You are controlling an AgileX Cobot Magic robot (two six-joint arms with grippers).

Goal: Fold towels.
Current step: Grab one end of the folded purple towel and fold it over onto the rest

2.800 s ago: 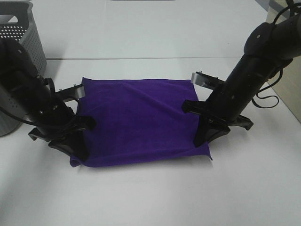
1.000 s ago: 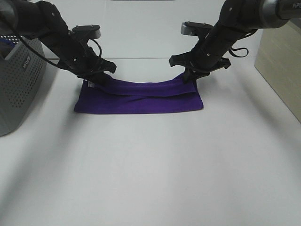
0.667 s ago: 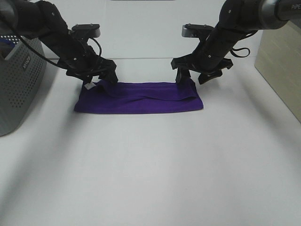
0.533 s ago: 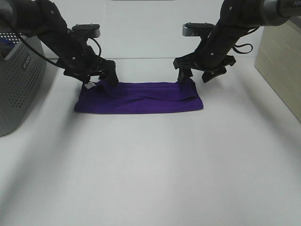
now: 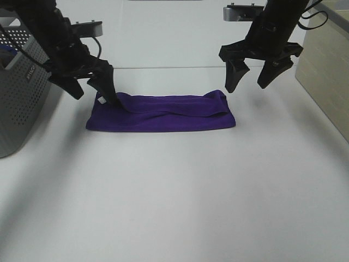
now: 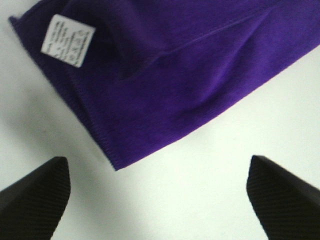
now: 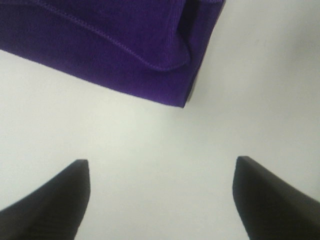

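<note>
The deep purple towel lies on the white table folded into a long narrow band, its top layer rumpled along the far edge. Its white tag shows at the far left corner, and in the left wrist view next to the towel's corner. My left gripper is open and empty just above the towel's far left corner. My right gripper is open and empty, raised above the table just beyond the towel's far right corner.
A grey perforated basket stands at the left edge, close behind my left arm. A beige block or cabinet stands at the right edge. The white table spreads in front of the towel.
Both grippers let go of the towel's far edge, opened and rose off it. The right one moved up and to the right. The towel stayed in its folded band.
</note>
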